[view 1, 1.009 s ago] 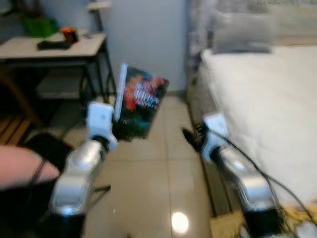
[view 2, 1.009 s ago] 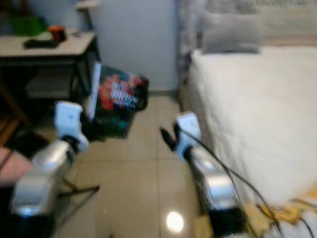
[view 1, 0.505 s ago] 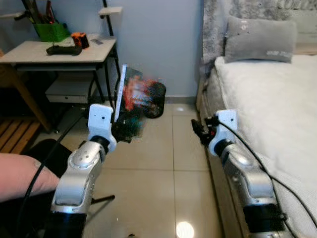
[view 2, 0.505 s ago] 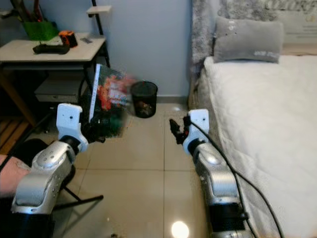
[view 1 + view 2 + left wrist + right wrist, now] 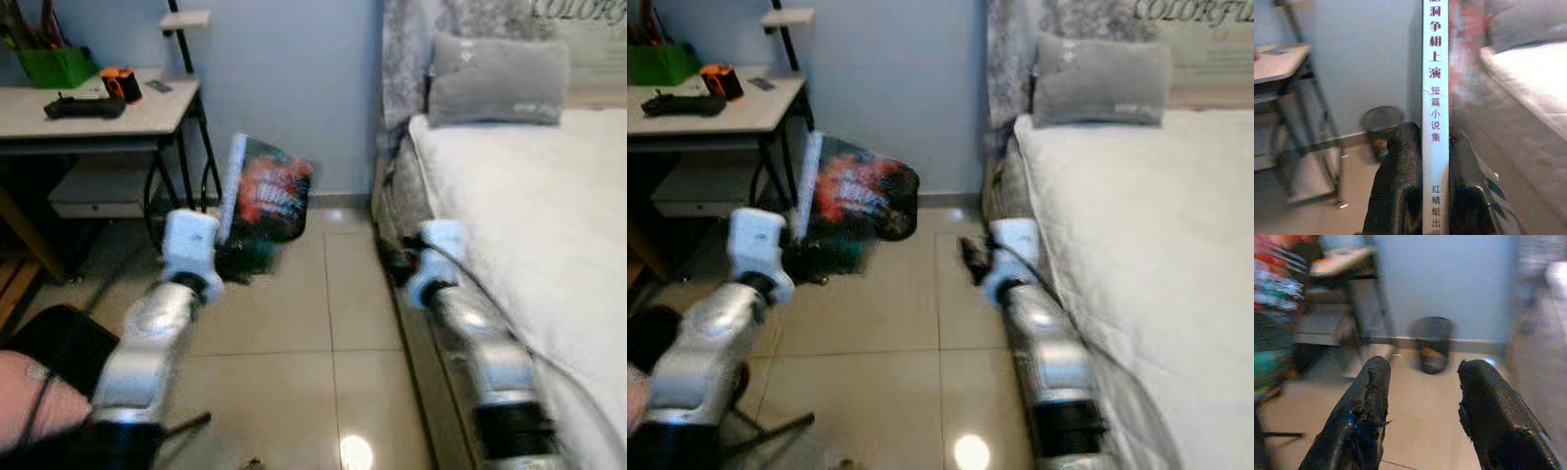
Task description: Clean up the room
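The left tool (image 5: 1422, 196) held a book (image 5: 263, 201) upright above the tiled floor (image 5: 284, 333), its two black fingers (image 5: 1398, 186) clamped on either side of the white spine. The colourful cover faced the bed (image 5: 529, 196). The right tool (image 5: 1422, 406) was raised beside the bed edge, fingers spread apart and gripping nothing. A dark wastebasket (image 5: 1432, 342) stood against the wall; its contents could not be identified. The desk (image 5: 88, 113) carried a green container (image 5: 54, 67) holding utensils.

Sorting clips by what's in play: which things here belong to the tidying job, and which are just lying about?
In play:
- book, clamped by the left gripper
- right gripper, open and empty

Just lying about:
- waste bin
- desk
- bed
- pillow
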Robot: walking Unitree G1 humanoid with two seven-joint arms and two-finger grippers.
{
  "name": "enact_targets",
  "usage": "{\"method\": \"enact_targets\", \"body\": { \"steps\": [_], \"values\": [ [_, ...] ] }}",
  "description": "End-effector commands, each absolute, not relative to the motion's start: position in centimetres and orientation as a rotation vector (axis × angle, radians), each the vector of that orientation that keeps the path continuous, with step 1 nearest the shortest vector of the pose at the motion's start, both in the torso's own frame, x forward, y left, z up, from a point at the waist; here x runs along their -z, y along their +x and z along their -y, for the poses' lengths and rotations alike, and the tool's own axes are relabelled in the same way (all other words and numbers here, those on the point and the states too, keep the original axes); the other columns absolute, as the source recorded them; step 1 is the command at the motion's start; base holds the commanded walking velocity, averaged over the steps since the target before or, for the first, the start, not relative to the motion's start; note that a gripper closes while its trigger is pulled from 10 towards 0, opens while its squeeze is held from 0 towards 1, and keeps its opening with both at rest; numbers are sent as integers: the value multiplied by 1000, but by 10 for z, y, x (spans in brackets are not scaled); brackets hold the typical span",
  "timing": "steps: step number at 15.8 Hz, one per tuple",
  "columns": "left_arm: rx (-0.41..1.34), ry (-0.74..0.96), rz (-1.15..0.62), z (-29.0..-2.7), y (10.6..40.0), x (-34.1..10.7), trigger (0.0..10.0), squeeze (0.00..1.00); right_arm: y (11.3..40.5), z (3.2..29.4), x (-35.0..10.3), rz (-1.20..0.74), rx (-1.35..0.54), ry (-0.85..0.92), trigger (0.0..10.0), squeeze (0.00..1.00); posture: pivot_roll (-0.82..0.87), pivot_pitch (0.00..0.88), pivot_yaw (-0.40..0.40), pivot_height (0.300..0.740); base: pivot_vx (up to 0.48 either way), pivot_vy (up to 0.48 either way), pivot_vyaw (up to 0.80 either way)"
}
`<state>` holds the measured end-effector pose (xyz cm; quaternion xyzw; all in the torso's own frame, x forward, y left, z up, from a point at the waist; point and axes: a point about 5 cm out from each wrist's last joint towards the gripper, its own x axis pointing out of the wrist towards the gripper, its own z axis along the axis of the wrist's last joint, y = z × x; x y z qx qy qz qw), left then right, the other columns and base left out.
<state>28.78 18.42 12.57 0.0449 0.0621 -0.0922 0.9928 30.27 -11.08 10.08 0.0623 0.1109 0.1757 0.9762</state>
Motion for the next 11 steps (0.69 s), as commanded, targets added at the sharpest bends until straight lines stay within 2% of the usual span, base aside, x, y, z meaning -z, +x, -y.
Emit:
{"method": "enact_targets", "body": {
  "steps": [1, 4, 7, 11],
  "values": [
    [191, 97, -62, -184, 295, -141, 10000, 0, 307, 114, -104, -208, -330, 104, 10000, 0, -14, 0, 65, 740, 379, 0, 0],
    [198, 112, -45, -186, 301, -148, 10000, 0, 314, 108, -114, -180, -341, 116, 10000, 0, 5, 0, 52, 740, 379, 0, 0],
    [208, 117, -38, -184, 301, -151, 10000, 0, 314, 116, -114, -186, -312, 129, 10000, 0, 18, 0, 17, 740, 377, 0, 0],
    [215, 124, -51, -181, 300, -149, 10000, 0, 312, 115, -112, -194, -312, 150, 10000, 0, 21, 0, 12, 740, 375, 0, 0]
  ]
}}
